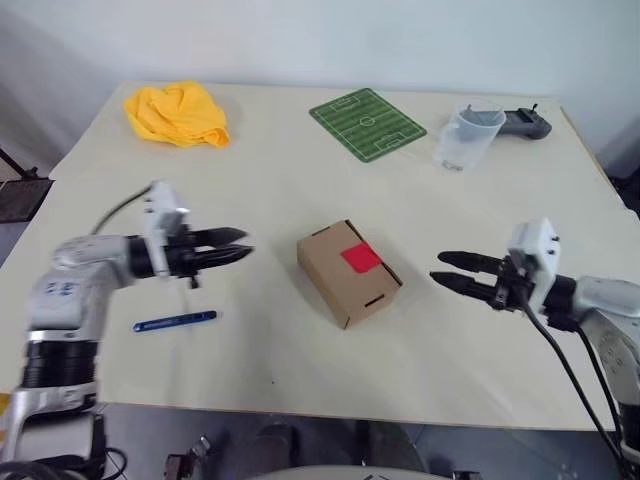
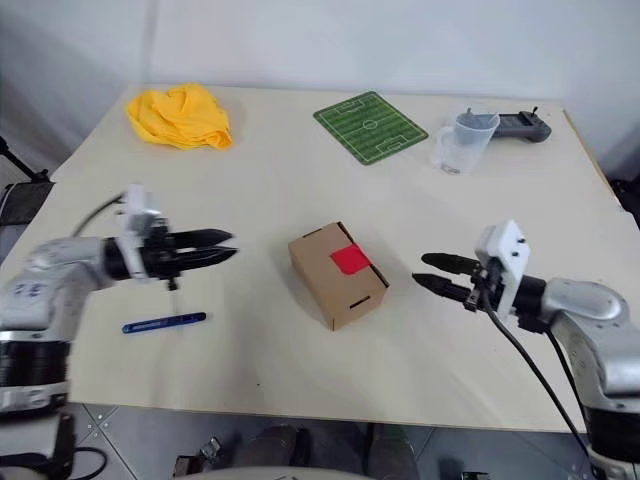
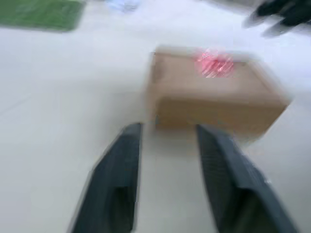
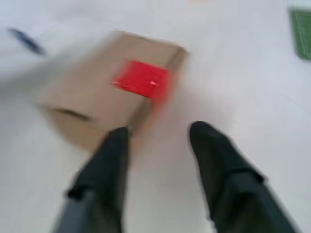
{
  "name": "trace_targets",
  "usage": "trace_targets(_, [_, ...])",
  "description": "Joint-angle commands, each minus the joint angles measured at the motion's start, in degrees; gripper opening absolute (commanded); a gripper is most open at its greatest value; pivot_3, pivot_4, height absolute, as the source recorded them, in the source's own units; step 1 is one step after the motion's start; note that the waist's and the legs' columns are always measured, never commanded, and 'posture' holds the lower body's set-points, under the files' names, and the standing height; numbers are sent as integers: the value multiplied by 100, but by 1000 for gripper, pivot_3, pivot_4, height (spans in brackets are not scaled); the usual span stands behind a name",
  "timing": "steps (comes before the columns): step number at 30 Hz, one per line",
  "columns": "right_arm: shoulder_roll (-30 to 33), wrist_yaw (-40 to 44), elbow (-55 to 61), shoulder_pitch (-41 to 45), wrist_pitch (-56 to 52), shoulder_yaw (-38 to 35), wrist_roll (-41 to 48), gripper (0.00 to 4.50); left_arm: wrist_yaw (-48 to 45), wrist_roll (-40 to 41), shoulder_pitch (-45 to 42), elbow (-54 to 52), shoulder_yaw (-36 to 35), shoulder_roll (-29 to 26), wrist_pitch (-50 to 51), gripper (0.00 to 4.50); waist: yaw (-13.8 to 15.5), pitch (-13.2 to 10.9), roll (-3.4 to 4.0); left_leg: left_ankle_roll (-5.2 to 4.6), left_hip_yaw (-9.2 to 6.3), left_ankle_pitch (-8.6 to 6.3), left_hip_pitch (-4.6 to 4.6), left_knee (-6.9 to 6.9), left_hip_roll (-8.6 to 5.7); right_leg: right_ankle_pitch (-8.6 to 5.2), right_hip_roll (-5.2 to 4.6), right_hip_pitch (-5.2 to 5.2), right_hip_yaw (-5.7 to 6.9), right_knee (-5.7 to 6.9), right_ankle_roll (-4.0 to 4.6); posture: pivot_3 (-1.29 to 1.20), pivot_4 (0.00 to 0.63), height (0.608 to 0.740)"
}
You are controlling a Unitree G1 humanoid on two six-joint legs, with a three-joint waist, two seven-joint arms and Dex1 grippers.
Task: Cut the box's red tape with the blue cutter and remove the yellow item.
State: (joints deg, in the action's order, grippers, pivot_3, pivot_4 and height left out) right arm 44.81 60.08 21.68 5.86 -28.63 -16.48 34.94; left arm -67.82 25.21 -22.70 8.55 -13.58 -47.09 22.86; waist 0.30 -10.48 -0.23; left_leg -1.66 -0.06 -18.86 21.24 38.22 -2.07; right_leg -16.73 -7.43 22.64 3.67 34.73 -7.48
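You are seeing a yellow cloth (image 1: 178, 113), a green mat (image 1: 367, 123) and a cup (image 1: 467, 136) lying at the desk's (image 1: 270, 180) far side. The brown box (image 1: 348, 272) is sitting closed, its red tape (image 1: 361, 258) whole, and the blue cutter (image 1: 175, 321) is lying near. The left pincer (image 1: 240, 250) and the right pincer (image 1: 441, 268) are standing open and holding nothing.

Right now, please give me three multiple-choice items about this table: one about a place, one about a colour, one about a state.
1. Where does the cutter lie?
A. on the box
B. on the table, near the left gripper
C. in the cup

2. What colour is the tape on the box?
A. red
B. green
C. white

3. How do the two grippers stand?
A. both shut on the box
B. left shut on the cutter
C. both open, holding nothing

Answers:
1. B, since the cutter rests on the table close below the left gripper.
2. A, since a red square sits on the brown lid.
3. C, since the wrist views show a gap between the fingers of the left gripper and of the right gripper, with nothing between them.
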Motion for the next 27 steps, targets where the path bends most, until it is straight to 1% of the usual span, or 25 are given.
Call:
trace_targets(1, [-100,78,749,-261,309,-180,326,3411,-349,-141,353,701,-376,-412,-659,3039,-13,-1,0,0,0,0,0,0,4,0,0,-1,1,-4,0,0,150,740])
trace_targets(2, [-118,78,844,-327,342,-171,367,3758,-396,-158,404,839,-396,-495,-729,3336,-10,-2,-2,0,-3,0,1,2,4,0,-1,-3,3,-3,0,0,150,740])
trace_targets(4, [-315,73,1312,-549,502,39,499,4412,-576,-325,785,1614,-680,-879,-1348,3921,1,-2,-3,-3,-7,-1,3,3,-1,1,-15,-4,2,-5,-1,0,150,740])
trace_targets(6, [-607,-31,1656,-561,671,263,656,4500,-717,-396,1116,2422,-959,-1210,-1906,4476,-25,-2,-3,4,-10,-10,2,-2,8,0,-17,-2,-1,-12,1,0,150,740])
trace_targets(8, [-675,106,1796,-621,929,464,518,4500,-937,-375,1274,2802,-1053,-1356,-2242,4476,-33,-3,-1,7,-6,-15,3,-9,13,-3,-14,4,-1,-14,6,0,150,740])
trace_targets(11, [-645,256,1966,-691,1158,746,404,4500,-1196,-283,1324,2944,-1121,-1461,-2389,4476,23,-2,-2,-4,-5,-21,3,-6,10,-3,-21,2,3,-13,7,0,150,740])
trace_targets(15, [-559,257,2085,-657,1221,828,504,4500,-1531,-147,1375,2704,-1142,-1450,-2451,4476,85,-1,-5,-8,-5,-25,4,1,8,-3,-25,-1,1,-12,7,0,150,740])
trace_targets(17, [-497,264,2098,-650,1228,780,564,4500,-1693,-143,1422,2475,-1101,-1392,-2685,4476,87,-1,-5,-7,-5,-25,4,1,9,-3,-25,-1,0,-12,7,0,150,740])
trace_targets(20, [-412,264,2092,-676,1231,734,636,4500,-1930,-241,1484,2247,-920,-1303,-3070,4476,83,-1,-5,-4,-5,-27,4,-1,12,-3,-24,0,-1,-14,8,0,150,740])
trace_targets(22, [-344,289,2095,-727,1215,721,662,4500,-1863,-464,1394,2146,-606,-1139,-3277,4476,84,-1,-1,-2,-5,-28,3,-1,13,-4,-22,0,0,-13,10,0,150,740])
trace_targets(24, [-258,290,2115,-778,1156,731,680,4500,-1744,-751,1118,2301,-247,-924,-3670,4476,104,-2,5,-3,1,-27,-1,0,11,-4,-21,-1,1,-10,9,0,150,740])
trace_targets(25, [-244,251,2128,-792,1128,733,711,4500,-1590,-875,967,2455,-141,-836,-3736,4476,108,-2,4,-5,1,-26,0,0,9,-4,-21,-1,3,-8,9,0,150,740])
trace_targets(27, [-204,201,2168,-838,1105,737,737,4500,-1579,-986,847,2659,11,-780,-3824,4476,105,1,-10,-5,1,-26,1,5,10,-3,-14,-2,5,-4,8,0,150,740])
